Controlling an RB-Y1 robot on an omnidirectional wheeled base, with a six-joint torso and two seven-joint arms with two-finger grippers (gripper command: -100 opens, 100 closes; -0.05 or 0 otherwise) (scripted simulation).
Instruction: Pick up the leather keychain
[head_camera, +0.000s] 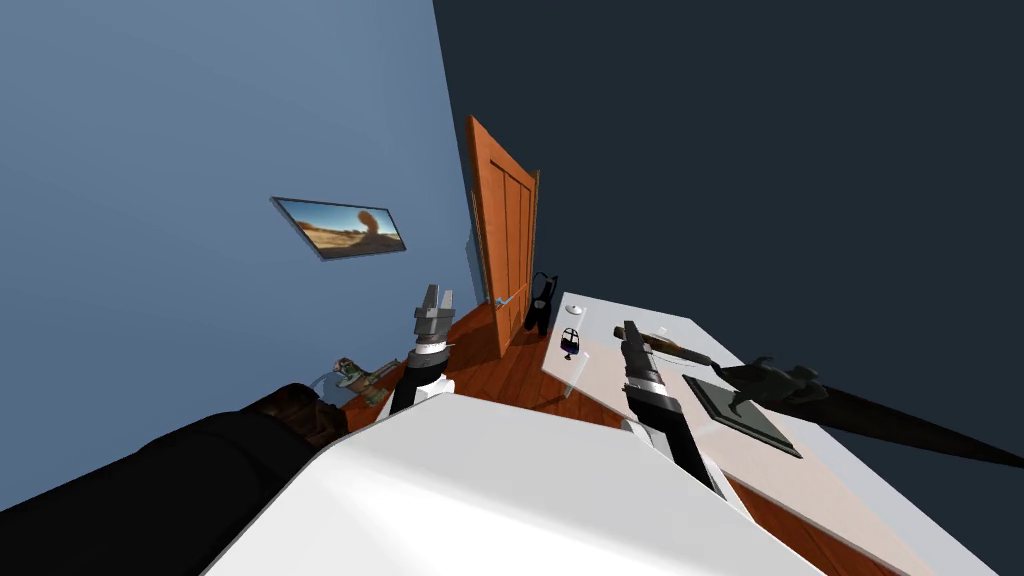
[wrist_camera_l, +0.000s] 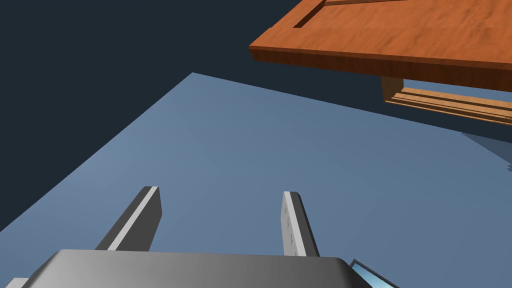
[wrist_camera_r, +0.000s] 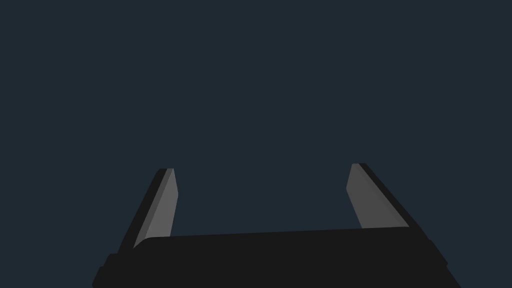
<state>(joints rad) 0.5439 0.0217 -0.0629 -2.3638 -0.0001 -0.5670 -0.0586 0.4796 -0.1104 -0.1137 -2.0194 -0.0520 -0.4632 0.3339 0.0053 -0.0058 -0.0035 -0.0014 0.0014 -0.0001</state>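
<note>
A small dark keychain (head_camera: 570, 342), a ring above a dark fob, lies near the near-left corner of the white table (head_camera: 600, 385). My right gripper (head_camera: 629, 328) hovers over the table just right of the keychain. In the right wrist view the right gripper (wrist_camera_r: 260, 172) is open, with nothing between its fingers. My left gripper (head_camera: 438, 293) is raised left of the table, over the wooden floor, pointing toward the wall. In its own wrist view the left gripper (wrist_camera_l: 222, 192) holds nothing, and its fingers stand apart.
On the table also lie a small white disc (head_camera: 574, 310), a long brown and dark object (head_camera: 675, 347) and a dark figure on a flat base (head_camera: 760, 395). An open wooden door (head_camera: 505, 240) and a black shape (head_camera: 541, 300) stand beyond. A black sofa (head_camera: 150, 490) sits at my left.
</note>
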